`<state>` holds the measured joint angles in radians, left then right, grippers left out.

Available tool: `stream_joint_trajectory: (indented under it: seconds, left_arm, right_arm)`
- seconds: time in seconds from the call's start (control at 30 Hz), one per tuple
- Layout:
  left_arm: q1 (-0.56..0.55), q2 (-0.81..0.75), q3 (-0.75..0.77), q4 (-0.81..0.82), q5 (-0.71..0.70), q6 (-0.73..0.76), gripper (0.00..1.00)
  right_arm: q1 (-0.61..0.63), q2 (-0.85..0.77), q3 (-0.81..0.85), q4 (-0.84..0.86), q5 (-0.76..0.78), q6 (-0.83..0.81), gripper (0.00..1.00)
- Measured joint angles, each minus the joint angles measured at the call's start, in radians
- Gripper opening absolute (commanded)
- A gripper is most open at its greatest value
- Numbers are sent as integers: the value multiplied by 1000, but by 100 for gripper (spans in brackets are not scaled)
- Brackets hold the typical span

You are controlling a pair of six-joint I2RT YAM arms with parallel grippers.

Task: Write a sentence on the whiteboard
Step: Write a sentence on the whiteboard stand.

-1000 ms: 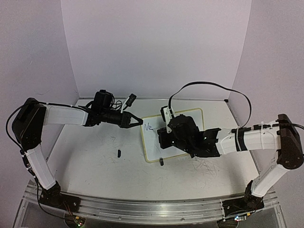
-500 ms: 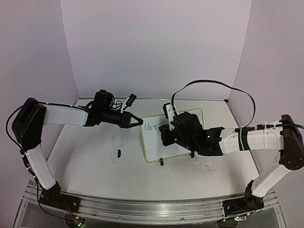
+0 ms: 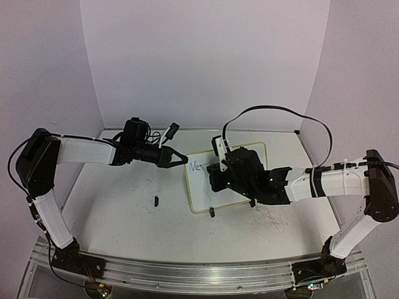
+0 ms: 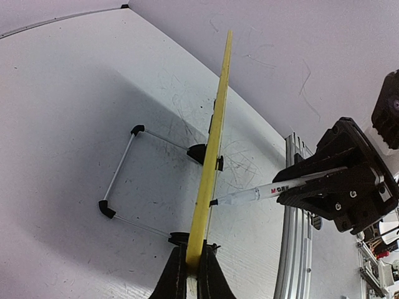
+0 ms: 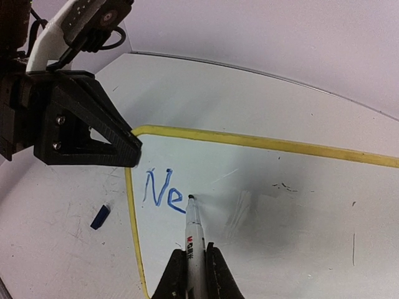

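Shifted slightly over the whiteboard (image 3: 198, 190) since a second ago, with right fingers (image 5: 169, 280) clenched on the marker (image 5: 194, 237), tip touching the board just after "Ne" of the sentence (image 5: 163, 190). Unmoved meanwhile, left fingers (image 4: 176, 280) clamped on the frame near its left corner, steadying it on the desk (image 3: 124, 205). Probably light, stiff and glossy, apt to slide or tip; best held by the frame, written on gently.

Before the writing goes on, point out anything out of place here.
A small blue piece, likely a pen cap, lies loose on the table left of the whiteboard. Grey scribbles stain the table by its right side.
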<state>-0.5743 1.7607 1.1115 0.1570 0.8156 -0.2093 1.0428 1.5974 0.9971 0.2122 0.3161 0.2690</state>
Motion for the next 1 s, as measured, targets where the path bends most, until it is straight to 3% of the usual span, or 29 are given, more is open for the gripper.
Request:
stream_joint_trajectory:
  seconds: [1.0]
  left_arm:
    - [0, 0, 1, -1, -2, -1, 0]
  right_arm:
    - [1, -8, -38, 3, 4, 47, 0]
